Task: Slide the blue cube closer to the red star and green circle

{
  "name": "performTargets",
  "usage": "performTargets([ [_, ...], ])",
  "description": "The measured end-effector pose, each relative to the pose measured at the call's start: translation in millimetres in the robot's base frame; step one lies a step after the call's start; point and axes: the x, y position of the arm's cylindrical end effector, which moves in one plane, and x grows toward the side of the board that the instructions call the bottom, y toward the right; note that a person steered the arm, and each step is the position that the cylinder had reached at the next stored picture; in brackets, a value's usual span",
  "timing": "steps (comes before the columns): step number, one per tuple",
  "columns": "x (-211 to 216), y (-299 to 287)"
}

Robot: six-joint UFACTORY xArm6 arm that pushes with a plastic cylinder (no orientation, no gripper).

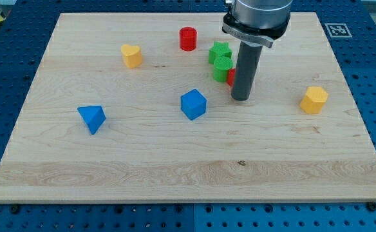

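Observation:
The blue cube [193, 104] sits near the middle of the wooden board. The green circle [222, 69] lies up and to its right, touching the green star [219, 51] above it. The red star [230, 76] is mostly hidden behind the rod; only a red sliver shows beside the green circle. My tip [241, 98] rests on the board to the right of the blue cube, a short gap away, and just below the red star.
A red cylinder [187, 38] stands at the view's top centre. A yellow heart [131, 56] lies upper left. A blue triangle [92, 118] lies at the left. A yellow hexagon [314, 100] lies at the right. The board [175, 174] sits on a blue perforated table.

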Motion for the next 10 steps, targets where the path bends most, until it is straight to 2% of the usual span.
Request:
performTargets([
  [3, 72.7, -6.7],
  [6, 87.5, -91.6],
  [7, 87.4, -112.5],
  [10, 23.2, -119.9],
])
